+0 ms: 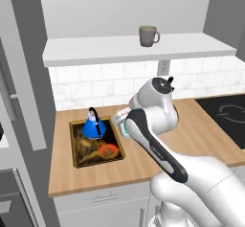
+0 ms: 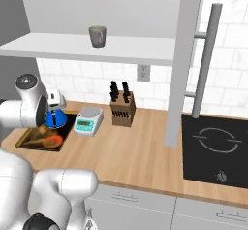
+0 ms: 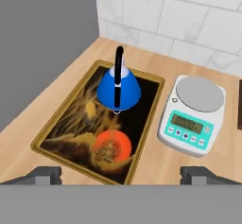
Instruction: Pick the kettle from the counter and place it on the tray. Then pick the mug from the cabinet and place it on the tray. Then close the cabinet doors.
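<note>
- Butcher-block counter (image 1: 201, 135) runs below white tile, with the tray (image 3: 71, 138) at its left end near the grey wall.
- The kettle (image 3: 118, 89) stands upright on the tray's far half, beyond the orange spot.
- The gripper (image 3: 121, 175) hovers above the tray, jaws wide apart, holding nothing.
- A white scale (image 3: 193, 113) sits just beside the tray, possibly touching its rim.
- The mug (image 1: 148, 35) stands on the open cabinet (image 1: 95, 51) shelf.

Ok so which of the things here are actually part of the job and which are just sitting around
Part of the job:
- kettle, already standing on the tray
- mug, on the cabinet shelf
- cabinet door, open
- counter
- gripper, open and holding nothing

Just lying about:
- white scale
- knife block
- black stovetop
</note>
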